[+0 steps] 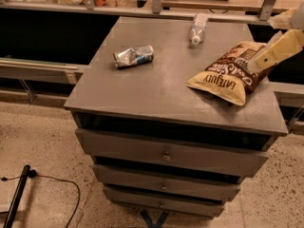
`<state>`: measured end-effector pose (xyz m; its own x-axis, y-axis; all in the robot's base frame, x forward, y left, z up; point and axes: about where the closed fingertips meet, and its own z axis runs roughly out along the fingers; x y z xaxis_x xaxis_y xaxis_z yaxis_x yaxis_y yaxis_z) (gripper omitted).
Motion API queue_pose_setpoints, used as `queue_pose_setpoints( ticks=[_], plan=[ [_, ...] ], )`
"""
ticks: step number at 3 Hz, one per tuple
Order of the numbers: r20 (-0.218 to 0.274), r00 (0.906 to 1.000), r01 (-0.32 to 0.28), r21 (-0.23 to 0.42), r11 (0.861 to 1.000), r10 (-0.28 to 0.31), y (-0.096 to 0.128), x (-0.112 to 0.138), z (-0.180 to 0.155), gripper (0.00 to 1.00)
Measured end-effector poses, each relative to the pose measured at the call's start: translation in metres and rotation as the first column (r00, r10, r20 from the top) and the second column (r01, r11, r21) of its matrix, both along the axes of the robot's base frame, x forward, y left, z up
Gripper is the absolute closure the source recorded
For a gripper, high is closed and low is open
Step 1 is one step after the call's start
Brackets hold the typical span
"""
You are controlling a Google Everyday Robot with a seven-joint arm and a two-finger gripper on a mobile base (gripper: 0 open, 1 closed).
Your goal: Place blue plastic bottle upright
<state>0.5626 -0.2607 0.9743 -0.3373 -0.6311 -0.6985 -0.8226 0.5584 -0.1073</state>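
Note:
The blue plastic bottle [198, 27] lies on its side near the far edge of the grey cabinet top [156, 94], its white cap pointing toward me. It is clear and pale bluish with a light label. My gripper [277, 52] shows as a cream-coloured part coming in from the right edge, above the right end of the chip bag. It is well to the right of the bottle, nearer than it, and apart from it.
A crushed silver-blue can [134, 56] lies left of centre on the top. A brown and yellow chip bag [232, 74] lies at the right. The cabinet has several drawers [166, 155]. A metal rail [142, 11] runs behind. A cable [52, 182] lies on the floor at the left.

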Motion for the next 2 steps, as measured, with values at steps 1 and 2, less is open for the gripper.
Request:
queue_pose_setpoints(
  ticks=[1, 2],
  plan=[
    [0.056, 0.9968, 0.047, 0.178, 0.983, -0.058, -0.009, 0.046, -0.007, 0.0],
    [0.104, 0.9802, 0.139, 0.246, 0.959, -0.168, -0.013, 0.08, -0.003, 0.0]
  ],
)
